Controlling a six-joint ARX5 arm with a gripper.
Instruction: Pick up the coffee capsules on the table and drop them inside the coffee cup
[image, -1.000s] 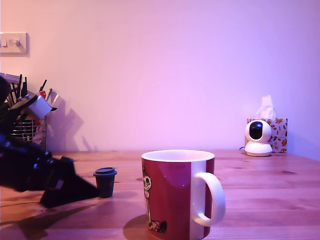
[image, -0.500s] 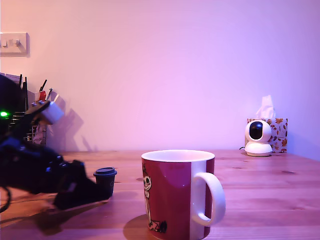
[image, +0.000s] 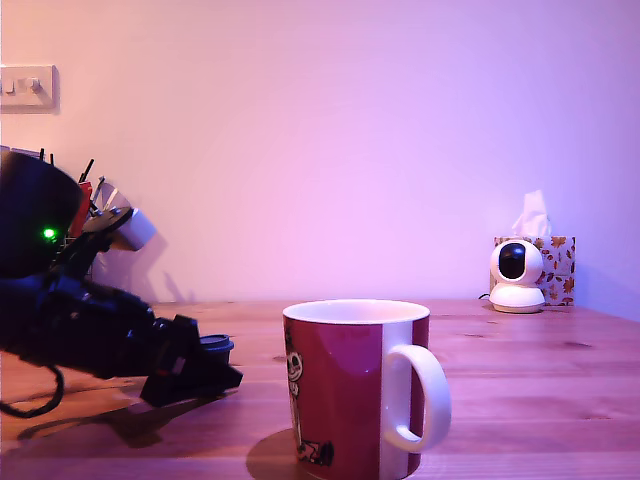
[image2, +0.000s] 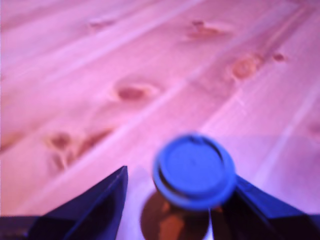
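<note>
Closing in: the gripper (image2: 170, 210) is low over the table (image: 540, 370), with a coffee capsule (image2: 194, 170) standing between its two dark fingers.
Capsule position: it stands upright on the wood with its flat rimmed top facing up, at the exterior view's left of the coffee cup (image: 352, 385) and apart from it. In the exterior view only its rim (image: 215, 342) peeks out behind the gripper (image: 205, 375).
Capsule colour: the top reads blue in the wrist view, though the purple light makes that uncertain.
Key relation: the capsule is off-centre in the gap. One finger (image2: 260, 200) lies right against its side, seemingly touching, while the other finger (image2: 95, 205) is clearly apart from it.
Capsule axis: vertical, so the fingers meet its tapered wall from either side, below the rim.
Gripper state: jaws spread wide, wider than the capsule, and gripping nothing yet.
Other capsules: none shows in either view.
Cup: upright in the foreground, handle toward the exterior view's right, mouth open upward. Its contents are hidden from this low angle.
Step in hand: likely the first grasp. A squeeze from here should drag the capsule sideways before the far finger meets it, so it may tip.
</note>
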